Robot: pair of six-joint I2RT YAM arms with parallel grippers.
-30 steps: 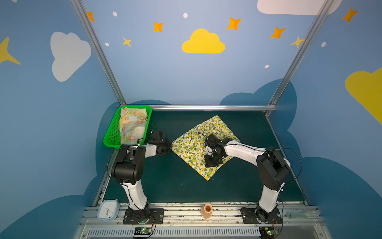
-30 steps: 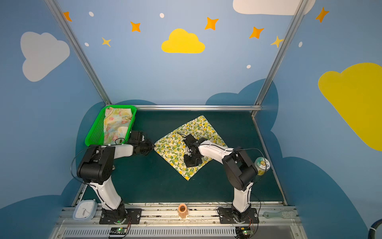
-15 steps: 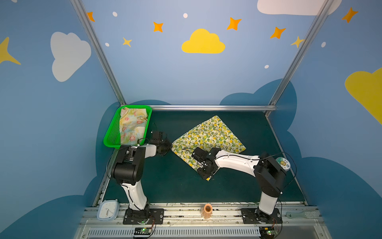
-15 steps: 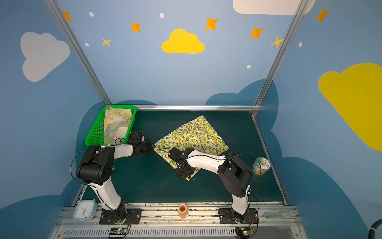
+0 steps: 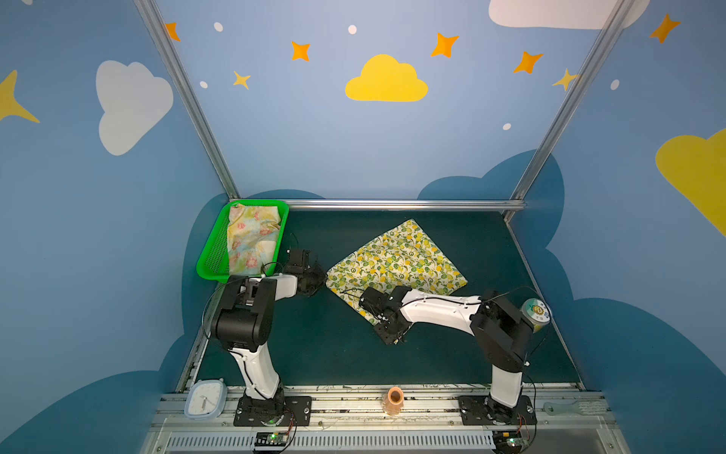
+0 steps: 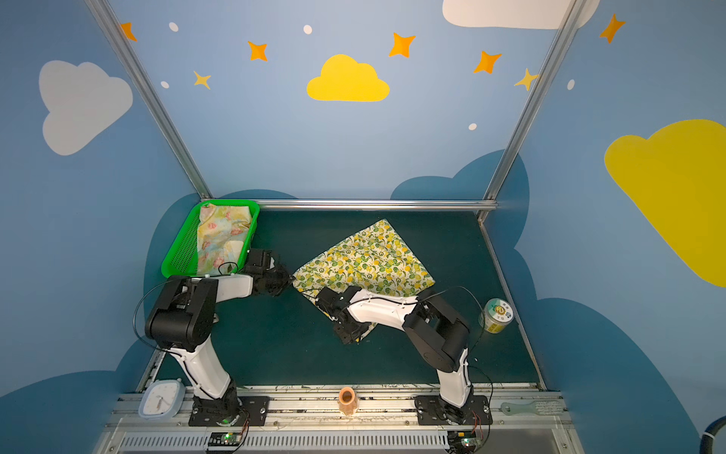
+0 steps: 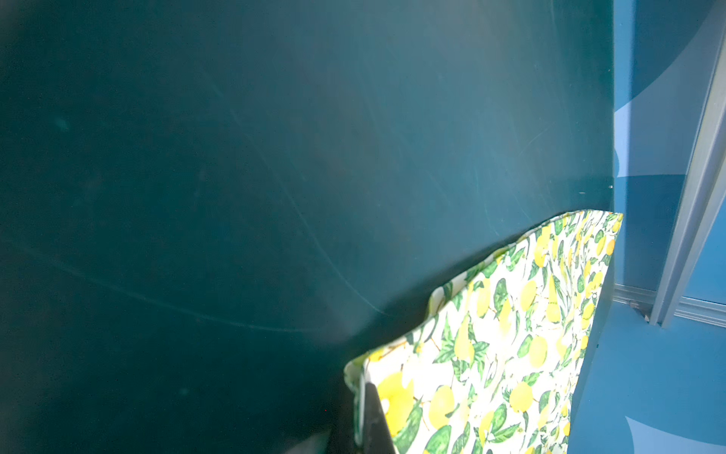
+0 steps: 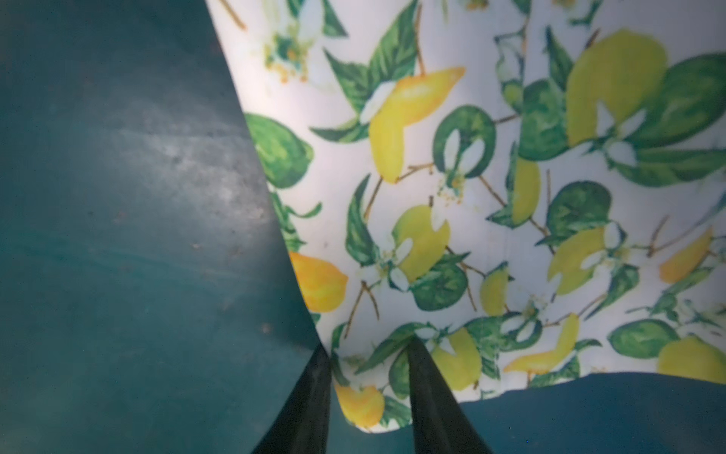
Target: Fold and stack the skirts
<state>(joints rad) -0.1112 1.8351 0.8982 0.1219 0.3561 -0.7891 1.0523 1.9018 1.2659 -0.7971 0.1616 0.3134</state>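
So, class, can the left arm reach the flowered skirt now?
Likely yes, once freed: the flowered skirt lies uncovered in the basket beside the left gripper, which is shut on the lemon skirt.

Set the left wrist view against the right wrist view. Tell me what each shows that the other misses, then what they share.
Left wrist only: the blue wall and the metal corner post, plus the left gripper shut at one corner of the lemon skirt.
Right wrist only: the right gripper, fingers apart astride another corner, and the print close enough to show white blossoms.
Both: the lemon skirt on the dark green table.
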